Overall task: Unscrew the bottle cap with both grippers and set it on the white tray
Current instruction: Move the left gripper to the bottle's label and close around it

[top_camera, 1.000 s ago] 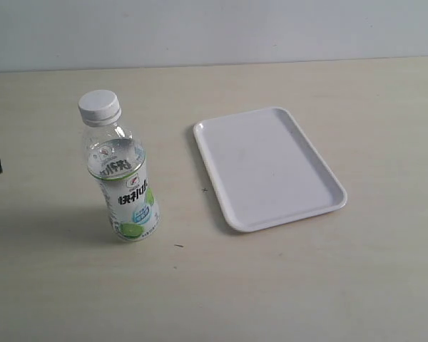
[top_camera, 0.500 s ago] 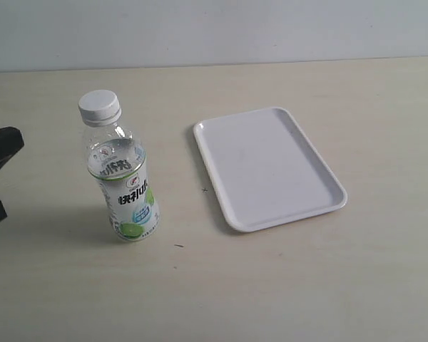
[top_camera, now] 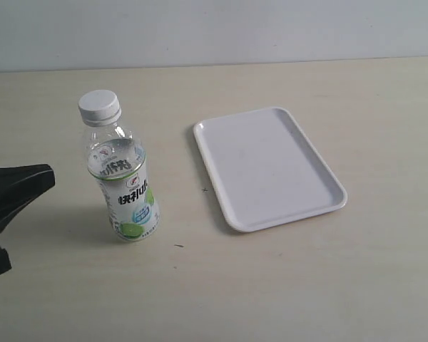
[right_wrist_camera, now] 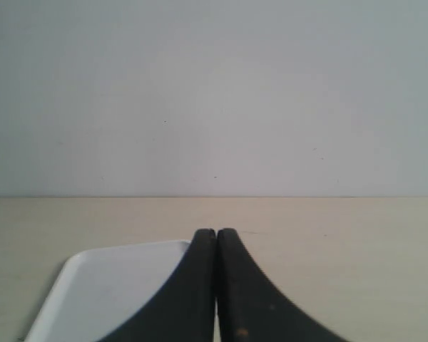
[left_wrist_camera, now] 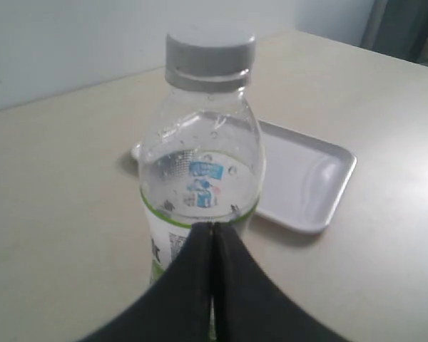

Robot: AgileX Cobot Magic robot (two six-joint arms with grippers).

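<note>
The bottle [top_camera: 123, 182] stands upright on the table at the left, with the white bottle cap [top_camera: 99, 107] screwed on its neck. The white tray [top_camera: 267, 167] lies flat and bare to its right. My left gripper [top_camera: 47, 177] reaches in from the left edge, shut and holding nothing, a short gap from the bottle's side. In the left wrist view the closed fingertips [left_wrist_camera: 212, 228] point at the bottle [left_wrist_camera: 200, 164] below the bottle cap [left_wrist_camera: 210, 53], with the white tray [left_wrist_camera: 307, 185] behind. My right gripper [right_wrist_camera: 215, 232] is shut and empty, short of the white tray [right_wrist_camera: 107, 285]; the exterior view does not show it.
The beige table [top_camera: 285, 285] runs back to a pale wall [top_camera: 214, 28]. Small dark specks [top_camera: 178, 246] mark the table in front of the bottle.
My left gripper has come in from the left edge toward the bottle. Bottle, cap and tray have not moved.
</note>
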